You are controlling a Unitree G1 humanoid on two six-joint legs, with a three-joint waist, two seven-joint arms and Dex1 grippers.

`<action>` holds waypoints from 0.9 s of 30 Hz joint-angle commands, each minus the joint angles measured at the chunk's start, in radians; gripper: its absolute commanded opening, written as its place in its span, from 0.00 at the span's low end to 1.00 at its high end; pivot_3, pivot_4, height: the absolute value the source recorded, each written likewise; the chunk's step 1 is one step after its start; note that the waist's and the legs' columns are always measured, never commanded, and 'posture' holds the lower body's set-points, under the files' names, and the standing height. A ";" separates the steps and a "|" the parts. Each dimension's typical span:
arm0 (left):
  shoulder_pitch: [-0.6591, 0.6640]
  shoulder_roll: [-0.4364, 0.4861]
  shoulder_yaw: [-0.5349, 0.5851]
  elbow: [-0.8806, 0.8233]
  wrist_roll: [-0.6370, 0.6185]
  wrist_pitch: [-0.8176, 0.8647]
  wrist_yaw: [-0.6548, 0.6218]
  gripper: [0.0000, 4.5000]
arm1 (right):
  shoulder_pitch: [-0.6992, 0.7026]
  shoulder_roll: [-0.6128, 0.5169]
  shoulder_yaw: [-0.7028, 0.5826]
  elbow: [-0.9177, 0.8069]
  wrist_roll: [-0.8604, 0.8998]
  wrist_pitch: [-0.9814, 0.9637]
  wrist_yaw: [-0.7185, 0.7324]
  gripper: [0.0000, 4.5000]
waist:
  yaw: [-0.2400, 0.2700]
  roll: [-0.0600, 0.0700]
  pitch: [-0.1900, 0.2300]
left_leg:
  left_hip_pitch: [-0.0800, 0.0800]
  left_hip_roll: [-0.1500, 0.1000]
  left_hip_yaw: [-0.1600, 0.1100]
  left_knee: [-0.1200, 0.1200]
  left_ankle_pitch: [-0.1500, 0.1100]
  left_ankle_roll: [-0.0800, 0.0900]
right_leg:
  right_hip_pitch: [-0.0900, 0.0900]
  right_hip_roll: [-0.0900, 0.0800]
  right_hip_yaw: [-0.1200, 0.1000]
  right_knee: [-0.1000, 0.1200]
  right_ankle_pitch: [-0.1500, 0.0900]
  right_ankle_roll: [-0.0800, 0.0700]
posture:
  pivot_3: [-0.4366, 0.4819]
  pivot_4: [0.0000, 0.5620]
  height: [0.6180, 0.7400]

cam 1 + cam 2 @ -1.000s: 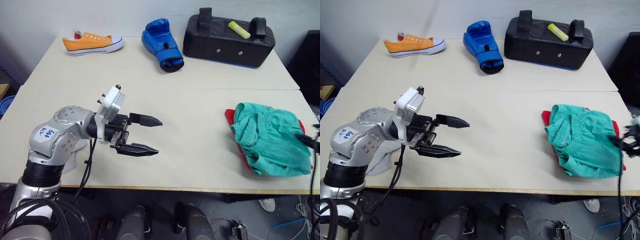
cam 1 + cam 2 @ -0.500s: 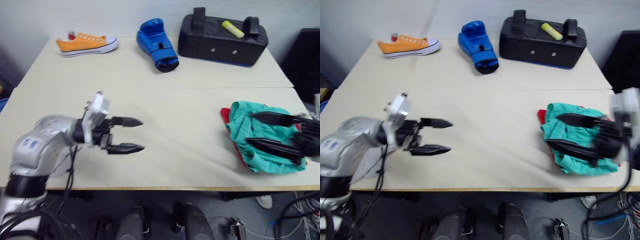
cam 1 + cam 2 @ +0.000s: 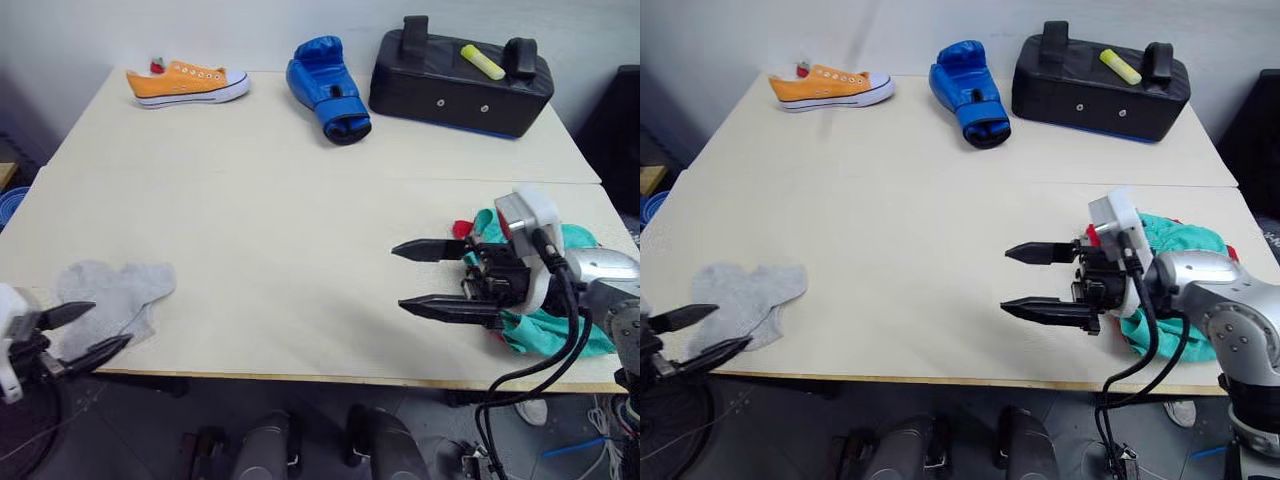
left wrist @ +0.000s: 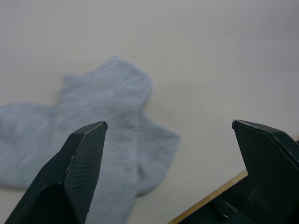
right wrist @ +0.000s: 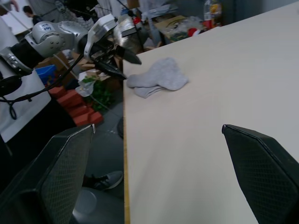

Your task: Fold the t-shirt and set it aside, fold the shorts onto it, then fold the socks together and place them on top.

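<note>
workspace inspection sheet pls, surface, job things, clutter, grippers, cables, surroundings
surface: pale table, seam across the middle.
job's things: grey socks flat near the front left edge; green shorts piled on the red t-shirt at the right edge.
clutter: orange sneaker, blue boxing glove, black pad with a yellow marker along the far side.
grippers: left gripper by the socks, jaws open, empty; right gripper beside the shorts, jaws open, empty.
cables: black cables on the right arm.
surroundings: white wall behind.

Pale beige table (image 3: 280, 200) carrying all items. Grey knit socks (image 3: 115, 295) lie just beyond the left gripper (image 3: 85, 333). Teal shorts (image 3: 560, 325) lie behind the right gripper (image 3: 430, 278); orange sneaker (image 3: 188, 83), blue boxing glove (image 3: 328, 88) and black pad (image 3: 460, 75) lie far beyond it.
</note>
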 commanded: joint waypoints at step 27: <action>-0.427 0.128 -0.553 0.784 0.272 -0.276 -0.075 0.74 | 0.043 -0.035 -0.043 -0.092 -0.016 -0.022 -0.023 1.00 | -0.001 0.025 -0.016 | 0.006 -0.001 0.004 -0.009 0.004 -0.002 | 0.000 -0.002 0.000 0.001 0.003 -0.001 | 0.48 0.27 1.00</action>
